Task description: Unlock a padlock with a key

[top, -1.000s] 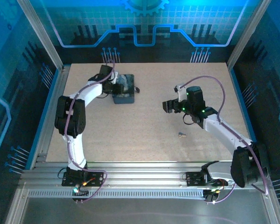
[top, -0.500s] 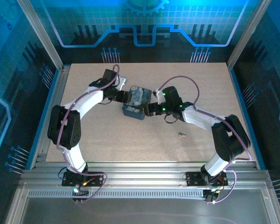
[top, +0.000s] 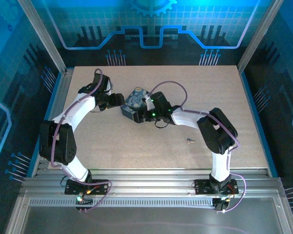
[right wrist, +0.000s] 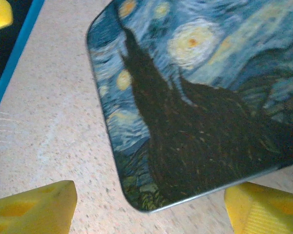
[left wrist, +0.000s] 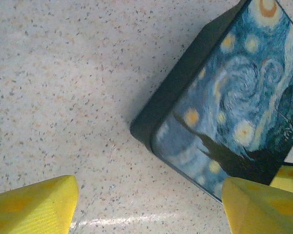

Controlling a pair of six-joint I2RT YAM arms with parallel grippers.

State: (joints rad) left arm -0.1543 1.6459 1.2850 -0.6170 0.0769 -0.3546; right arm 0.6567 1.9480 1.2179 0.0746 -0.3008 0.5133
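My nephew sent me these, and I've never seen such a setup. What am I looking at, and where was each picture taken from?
These are two robot arms bolted to a table, each ending in a yellow-tipped gripper. The wide picture looks down from above. The two close-ups come from cameras on the wrists. A blue swirl-patterned box lies between the arms. A small metal object, too small to identify, lies nearer their bases. The left gripper and the right gripper both stand open at the box's corners, holding nothing.

Overhead; 2 wrist close-ups on box (top: 132, 101)
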